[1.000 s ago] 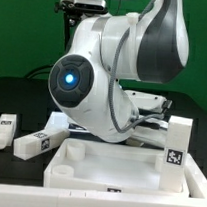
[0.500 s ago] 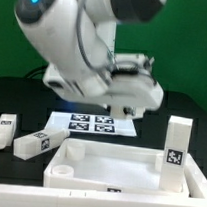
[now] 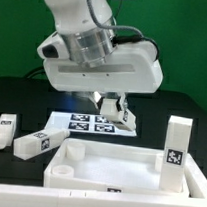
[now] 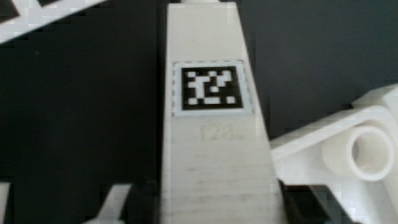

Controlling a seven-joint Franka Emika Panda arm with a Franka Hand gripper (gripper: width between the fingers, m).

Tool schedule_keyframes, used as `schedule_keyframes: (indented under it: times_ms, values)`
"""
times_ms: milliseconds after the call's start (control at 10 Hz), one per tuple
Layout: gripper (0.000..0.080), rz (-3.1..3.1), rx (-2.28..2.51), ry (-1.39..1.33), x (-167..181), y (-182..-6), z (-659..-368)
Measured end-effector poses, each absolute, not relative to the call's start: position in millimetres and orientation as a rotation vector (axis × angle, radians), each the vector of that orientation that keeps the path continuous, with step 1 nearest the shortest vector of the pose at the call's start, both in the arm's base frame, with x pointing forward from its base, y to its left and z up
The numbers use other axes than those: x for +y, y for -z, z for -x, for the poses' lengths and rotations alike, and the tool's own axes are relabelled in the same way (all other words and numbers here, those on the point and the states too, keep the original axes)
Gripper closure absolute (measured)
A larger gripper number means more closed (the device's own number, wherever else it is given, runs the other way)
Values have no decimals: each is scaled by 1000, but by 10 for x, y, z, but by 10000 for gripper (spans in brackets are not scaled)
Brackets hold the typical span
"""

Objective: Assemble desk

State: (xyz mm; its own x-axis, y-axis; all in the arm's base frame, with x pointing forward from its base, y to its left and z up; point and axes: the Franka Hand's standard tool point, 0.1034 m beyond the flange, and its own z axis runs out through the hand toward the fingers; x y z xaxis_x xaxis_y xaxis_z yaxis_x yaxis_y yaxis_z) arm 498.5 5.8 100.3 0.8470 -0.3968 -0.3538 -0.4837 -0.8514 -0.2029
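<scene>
The white desk top (image 3: 82, 170) lies rim-up at the front of the exterior view, with one leg (image 3: 175, 149) standing upright in its right corner. Two more legs lie on the black table at the exterior view's left: one (image 3: 39, 141) near the top and another (image 3: 1, 130) further out. My gripper (image 3: 114, 104) hangs over the marker board (image 3: 82, 123), shut on a further leg (image 3: 121, 114) that is tilted. In the wrist view this tagged leg (image 4: 210, 100) runs out from between my fingers (image 4: 125, 204), and a rounded corner of the desk top (image 4: 349, 150) shows beside it.
The arm's bulky white wrist housing (image 3: 99, 66) hangs above the marker board and hides part of the back of the table. A green backdrop stands behind. Black tabletop surrounds the parts.
The arm has swung and turned, from filling the middle of the view to hanging above the marker board. The gripper and the leg it holds have come into sight there.
</scene>
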Motion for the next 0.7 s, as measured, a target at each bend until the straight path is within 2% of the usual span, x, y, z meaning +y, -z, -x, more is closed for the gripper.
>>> schedule_keyframes:
  times_ms: [200,300,700]
  values:
    - [515,2766,603,-227,-123,-1539,-5345]
    - [515,2796,567,-117,-115,-1749,-5474]
    - [515,2878,605,332,-164,-1735,-5584]
